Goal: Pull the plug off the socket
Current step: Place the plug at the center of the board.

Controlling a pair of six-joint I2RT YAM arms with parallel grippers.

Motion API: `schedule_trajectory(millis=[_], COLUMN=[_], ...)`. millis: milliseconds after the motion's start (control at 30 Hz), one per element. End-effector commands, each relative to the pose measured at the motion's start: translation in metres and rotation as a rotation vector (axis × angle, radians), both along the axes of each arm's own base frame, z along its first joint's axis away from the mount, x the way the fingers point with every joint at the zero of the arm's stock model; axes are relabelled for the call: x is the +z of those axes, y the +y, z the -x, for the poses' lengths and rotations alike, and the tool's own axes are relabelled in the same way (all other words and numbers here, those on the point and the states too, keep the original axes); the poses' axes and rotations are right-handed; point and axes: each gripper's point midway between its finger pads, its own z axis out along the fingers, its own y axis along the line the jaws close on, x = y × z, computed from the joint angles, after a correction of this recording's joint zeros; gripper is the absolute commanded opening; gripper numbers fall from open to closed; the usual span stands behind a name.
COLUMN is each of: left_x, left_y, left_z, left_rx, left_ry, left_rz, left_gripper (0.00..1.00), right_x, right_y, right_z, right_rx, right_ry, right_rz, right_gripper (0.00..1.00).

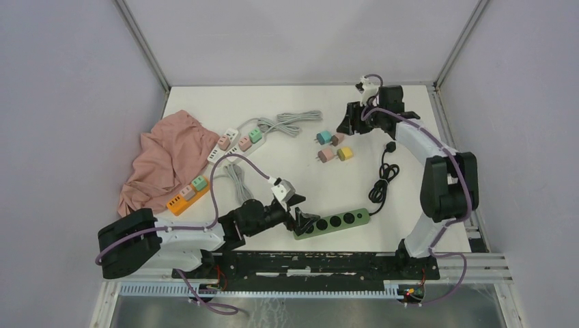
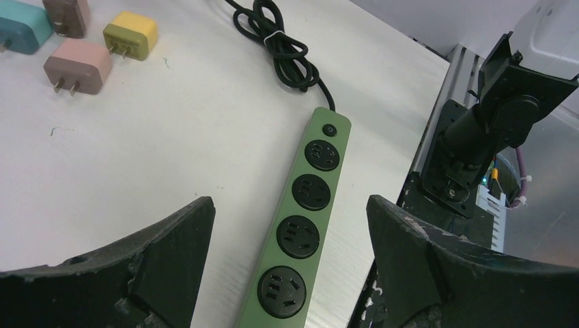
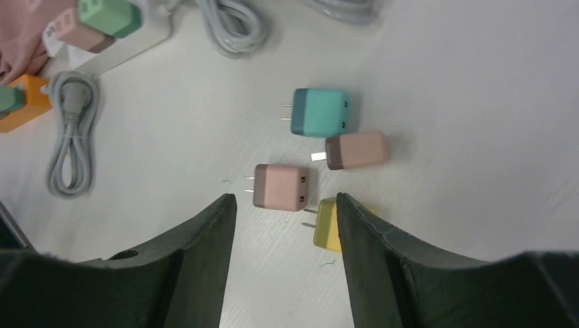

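The green strip [image 1: 341, 221] under the left tool [image 1: 300, 212] has every socket bare, and the loose plugs [image 1: 326, 155] lie on the surface below the right tool [image 3: 287, 198]. The job therefore seems to sit elsewhere, with the seated plugs [image 1: 199, 182] in the orange strip [image 1: 179, 203] and the white strip [image 1: 216, 154]. From the left tool the orange strip lies at about 9 o'clock and the white one at 11 (both run roughly 8-to-2 in the top view). The left arm looks nearer. Both tools stand spread, pinching nothing.
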Motion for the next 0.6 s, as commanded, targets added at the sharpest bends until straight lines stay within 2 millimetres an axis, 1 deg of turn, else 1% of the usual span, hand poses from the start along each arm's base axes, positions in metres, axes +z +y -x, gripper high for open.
schedule_trajectory(millis=[0,100,167,267,333,367,467,567], left_x=[0.019,0.021,0.022,0.021,0.021,0.021,0.022,0.025], left_y=[0.003,0.004,0.004,0.004,0.004,0.003,0.002,0.003], left_z=[-0.002,-0.002,-0.002,-0.003,-0.004,-0.005,-0.006,-0.009], left_rx=[0.025,0.021,0.020,0.023,0.024,0.025,0.025,0.028], left_ry=[0.006,0.013,0.019,0.028,0.034,0.038,0.046,0.055], left_rz=[0.103,0.127,0.137,0.149,0.155,0.157,0.172,0.193], left_gripper=[0.89,0.90,0.90,0.90,0.90,0.90,0.90,0.91], right_x=[0.067,0.085,0.094,0.103,0.106,0.108,0.111,0.107], right_y=[0.006,0.014,0.020,0.025,0.028,0.030,0.031,0.031], right_z=[0.035,0.067,0.091,0.128,0.155,0.168,0.202,0.223], right_rx=[0.220,0.355,0.442,0.564,0.658,0.697,0.801,0.869], right_ry=[-0.198,-0.273,-0.310,-0.361,-0.394,-0.408,-0.504,-0.583], right_rz=[-0.033,-0.087,-0.123,-0.168,-0.203,-0.227,-0.257,-0.263], right_gripper=[0.62,0.61,0.61,0.61,0.64,0.66,0.80,0.95])
